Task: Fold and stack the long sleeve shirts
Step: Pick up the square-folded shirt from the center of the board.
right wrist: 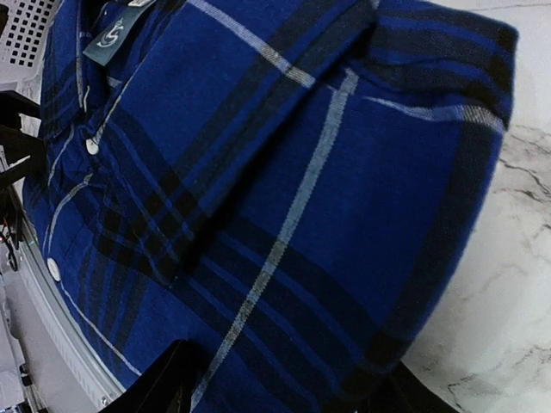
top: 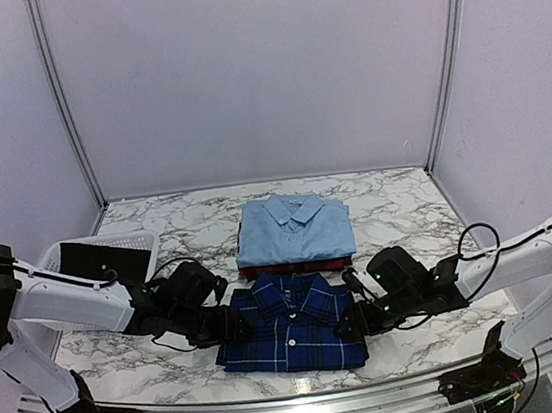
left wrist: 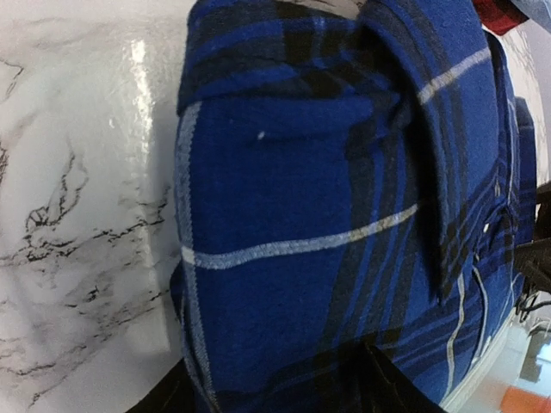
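The folded navy plaid shirt [top: 291, 326] lies collar-up at the near middle of the marble table, and it fills the left wrist view [left wrist: 293, 215] and the right wrist view [right wrist: 284, 172]. My left gripper [top: 232, 325] [left wrist: 275, 396] straddles its left edge, with cloth filling the gap between the fingers [left wrist: 396, 387]. My right gripper [top: 348, 320] [right wrist: 284, 391] straddles the right edge the same way, one finger [right wrist: 164, 383] lying on top of the cloth. Behind, the folded light blue shirt [top: 294, 229] rests on the red-and-black plaid shirt [top: 298, 264], of which only a thin edge shows.
A white slotted basket [top: 60, 255] stands at the left of the table with something black [top: 106, 260] inside it. The table's metal front rail [top: 291, 406] runs just below the navy shirt. Walls close in the back and both sides.
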Available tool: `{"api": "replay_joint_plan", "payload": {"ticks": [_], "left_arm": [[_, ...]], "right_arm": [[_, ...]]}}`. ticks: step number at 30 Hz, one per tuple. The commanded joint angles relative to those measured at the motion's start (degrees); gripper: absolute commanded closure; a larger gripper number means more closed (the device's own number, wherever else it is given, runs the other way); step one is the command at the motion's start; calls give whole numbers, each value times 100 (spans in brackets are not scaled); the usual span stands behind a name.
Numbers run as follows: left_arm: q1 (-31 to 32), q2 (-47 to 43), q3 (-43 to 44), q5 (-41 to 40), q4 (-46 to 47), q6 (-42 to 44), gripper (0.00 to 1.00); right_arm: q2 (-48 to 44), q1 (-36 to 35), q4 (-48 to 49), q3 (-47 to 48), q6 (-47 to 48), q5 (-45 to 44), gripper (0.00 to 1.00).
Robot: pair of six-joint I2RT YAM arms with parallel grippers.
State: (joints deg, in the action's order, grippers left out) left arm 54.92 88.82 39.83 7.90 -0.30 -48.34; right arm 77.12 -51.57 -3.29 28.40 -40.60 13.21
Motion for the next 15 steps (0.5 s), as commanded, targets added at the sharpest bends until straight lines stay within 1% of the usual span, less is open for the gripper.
{"api": "replay_joint_plan", "payload": {"ticks": [1,4,5,11,14,15], "left_arm": [[146,263,54,-171,-349,-370,44],[278,355,178,-166,-331,-462,56],[313,382,226,-162,-331,-496,61],[438,398,330,-180,-314,-701,89],[471,328,356,-204,-305,-738,100],[482,309,370,-216,-304,-739,100]], "right_arm": [[452,-289,-554,248,-231,-301,43],[557,-393,-524,371,-281,-359,52],[578,-407,-536,410,-282,-377,56],[579,-439,-683,536,-258,-534,90],[514,-477,-777,605,-238,-624,100],[476,-492,-821,631,-230,-694,100]]}}
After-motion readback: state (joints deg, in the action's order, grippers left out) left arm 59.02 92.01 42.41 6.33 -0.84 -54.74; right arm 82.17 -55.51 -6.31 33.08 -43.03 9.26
